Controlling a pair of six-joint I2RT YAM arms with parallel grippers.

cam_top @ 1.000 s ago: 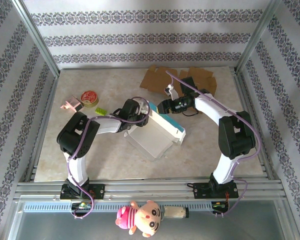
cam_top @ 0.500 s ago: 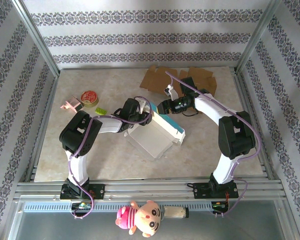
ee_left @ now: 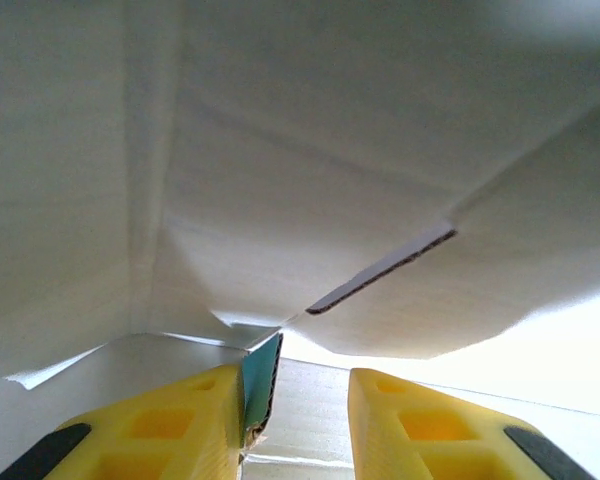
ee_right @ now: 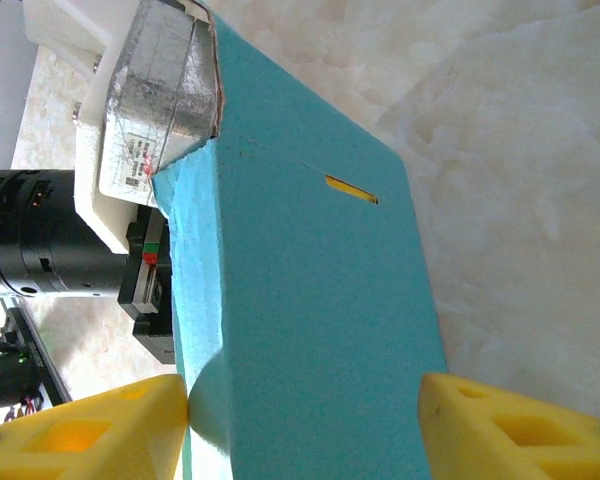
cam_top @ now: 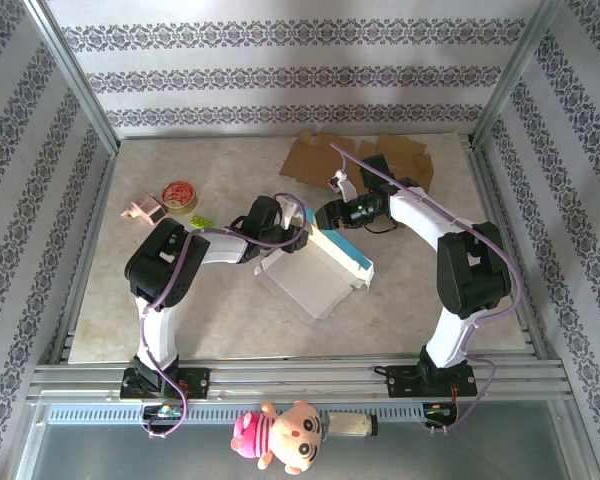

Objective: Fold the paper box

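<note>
Top external view puts the paper box (cam_top: 315, 270) near the middle of the table (cam_top: 180, 310), half formed, its white inside turned up and a teal wall along its far-right edge. Both arms meet at its far corner. On the right wrist camera the right gripper (ee_right: 305, 400) is clamped across the teal wall (ee_right: 310, 300), one yellow finger pressed to each side, so that arm serves as the anchor. On the left wrist camera the left gripper (ee_left: 300, 385) sits deep in the white interior with its jaws apart around a teal-faced flap edge (ee_left: 263, 385). The edge lies against one finger and a clear gap shows to the other, so nothing is pinched yet.

The step in hand looks like seizing that flap to fold it inward. To do it well, I would close the left fingers squarely on the flap, far enough in to catch board and not just the corner (a tip-only pinch would likely slip or tear). The right grip should hold firm without dragging, since the box looks light and could slide on the smooth table. Then swing the flap along its crease, not across it, with the wrist clear of the white panel overhead.
</note>
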